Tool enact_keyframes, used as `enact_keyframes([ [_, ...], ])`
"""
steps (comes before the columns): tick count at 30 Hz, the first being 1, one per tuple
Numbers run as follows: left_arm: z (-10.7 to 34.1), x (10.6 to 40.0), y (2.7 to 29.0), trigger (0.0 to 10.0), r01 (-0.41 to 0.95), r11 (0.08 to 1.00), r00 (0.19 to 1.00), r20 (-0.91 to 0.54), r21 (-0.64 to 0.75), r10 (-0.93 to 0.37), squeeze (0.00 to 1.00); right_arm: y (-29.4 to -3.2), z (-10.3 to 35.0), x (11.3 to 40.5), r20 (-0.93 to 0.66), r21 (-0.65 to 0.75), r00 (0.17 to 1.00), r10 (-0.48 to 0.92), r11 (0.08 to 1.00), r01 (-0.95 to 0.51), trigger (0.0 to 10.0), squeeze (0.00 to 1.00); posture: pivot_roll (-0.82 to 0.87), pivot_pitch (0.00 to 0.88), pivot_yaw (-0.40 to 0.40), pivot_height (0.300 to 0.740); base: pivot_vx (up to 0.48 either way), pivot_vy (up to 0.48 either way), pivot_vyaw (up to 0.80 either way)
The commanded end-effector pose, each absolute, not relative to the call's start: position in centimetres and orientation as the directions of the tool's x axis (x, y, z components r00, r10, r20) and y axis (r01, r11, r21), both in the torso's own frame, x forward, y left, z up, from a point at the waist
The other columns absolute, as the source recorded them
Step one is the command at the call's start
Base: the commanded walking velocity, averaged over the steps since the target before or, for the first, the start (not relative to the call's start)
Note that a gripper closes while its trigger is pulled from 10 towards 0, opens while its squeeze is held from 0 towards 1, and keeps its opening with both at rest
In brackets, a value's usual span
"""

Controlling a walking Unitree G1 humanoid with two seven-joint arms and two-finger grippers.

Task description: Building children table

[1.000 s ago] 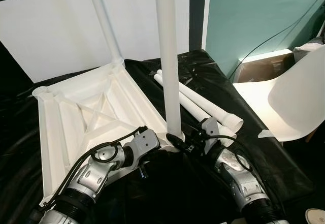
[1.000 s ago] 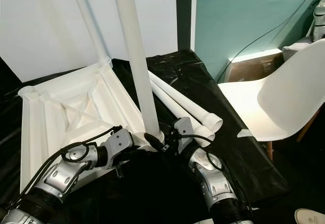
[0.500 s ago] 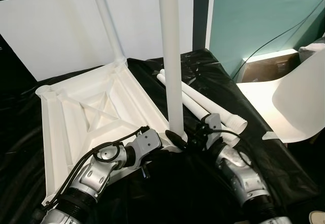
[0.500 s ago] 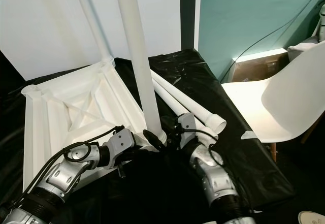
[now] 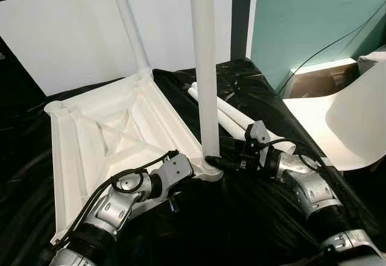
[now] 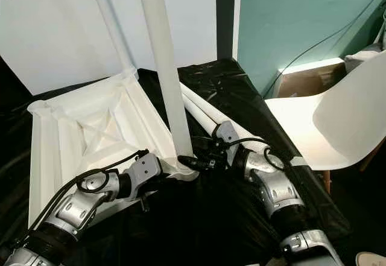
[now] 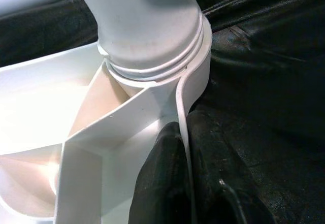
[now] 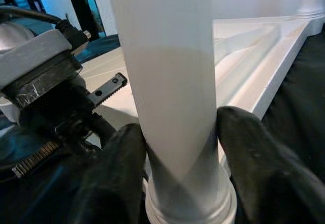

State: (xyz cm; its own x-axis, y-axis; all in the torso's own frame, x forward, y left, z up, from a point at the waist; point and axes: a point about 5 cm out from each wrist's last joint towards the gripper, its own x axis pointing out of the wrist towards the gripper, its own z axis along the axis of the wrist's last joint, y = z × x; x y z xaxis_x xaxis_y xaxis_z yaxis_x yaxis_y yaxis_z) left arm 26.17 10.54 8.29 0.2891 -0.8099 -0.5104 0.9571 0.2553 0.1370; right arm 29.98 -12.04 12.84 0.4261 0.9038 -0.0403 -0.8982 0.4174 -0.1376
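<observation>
— Black plastic sheeting (image 5: 241,218) covers the whole desk, with a white wall panel (image 5: 66,31) behind it and a teal wall (image 5: 313,12) to the right. What lies on the sheeting?

— A white tabletop (image 5: 114,133), turned underside up so its ribs and cross-bracing show. It takes up the left half of the desk, reaching from near the front edge back to the far edge.

— Any legs fitted?

— Two stand upright. The far leg (image 5: 128,22) rises from the corner socket at the far edge. The near leg (image 5: 203,67) stands in the near right corner socket (image 7: 167,76), its threaded collar seated in the ring. Two loose legs (image 5: 241,116) lie flat side by side on the sheeting, just right of the tabletop, running from the far side toward the near right.

— Where are the hands?

— The left hand (image 7: 188,183) is at the tabletop's near right corner, its two black fingers (image 7: 160,183) pinched tight on the thin rim wall just beneath the socket. The right hand (image 8: 180,176) reaches in from the right and is clamped on the near leg low down, right above the collar, with one black pad (image 8: 114,178) pressed to each side of the tube.

— Anything off the desk?

— A white chair (image 6: 325,121) stands at the right, beside the desk's right edge.
</observation>
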Motion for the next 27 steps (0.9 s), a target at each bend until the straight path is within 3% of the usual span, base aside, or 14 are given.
enact_keyframes([
  [1,3.1,22.5,11.1,10.0,0.974,0.203,0.097,-0.636,-0.096,-0.766,0.0,-12.2,12.8,30.3,-0.049,-0.133,0.421,0.906,0.412,-0.901,0.0,0.0,0.12,0.0,0.038,0.74,0.0,0.0,0.0],
  [11,3.1,22.4,11.1,10.0,0.975,0.201,0.094,-0.634,-0.098,-0.767,0.0,-11.8,12.2,29.8,-0.037,-0.115,0.427,0.903,0.421,-0.9,0.0,0.0,0.12,0.0,0.042,0.74,0.0,0.0,0.0],
  [14,3.2,22.3,11.0,10.0,0.975,0.199,0.092,-0.633,-0.1,-0.768,0.0,-11.0,11.2,29.1,-0.006,-0.056,0.523,0.852,0.522,-0.851,0.0,0.0,0.12,0.0,0.043,0.74,0.0,0.0,0.0],
  [17,3.2,22.3,11.1,10.0,0.977,0.191,0.085,-0.636,-0.1,-0.767,0.0,-10.3,10.2,28.7,0.022,-0.006,0.684,0.729,0.684,-0.729,0.0,0.0,0.11,0.0,0.049,0.74,0.0,0.0,0.0],
  [27,3.5,22.6,10.8,10.0,0.978,0.187,0.086,-0.631,-0.095,-0.771,0.0,-9.9,10.4,28.5,0.093,0.051,0.811,0.578,0.811,-0.584,0.0,0.0,0.11,0.0,0.047,0.74,0.0,0.0,0.0],
])
